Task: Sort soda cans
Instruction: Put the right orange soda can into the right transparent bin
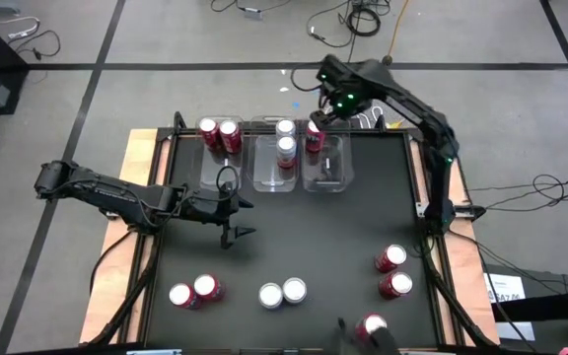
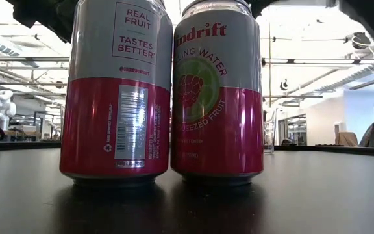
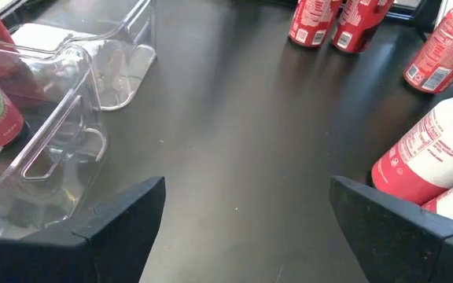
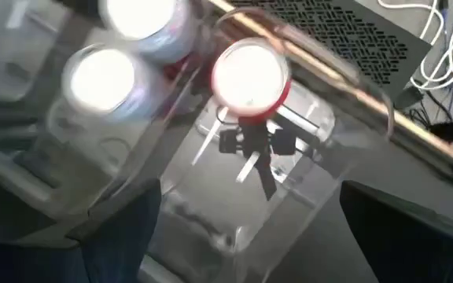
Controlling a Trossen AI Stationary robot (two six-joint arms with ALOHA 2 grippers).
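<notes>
The soda cans (image 2: 164, 91) are grey above and red below, one showing a green-ringed raspberry picture; the table (image 1: 294, 237) is black.

Dark jointed arms (image 1: 116, 192), green lights
</notes>
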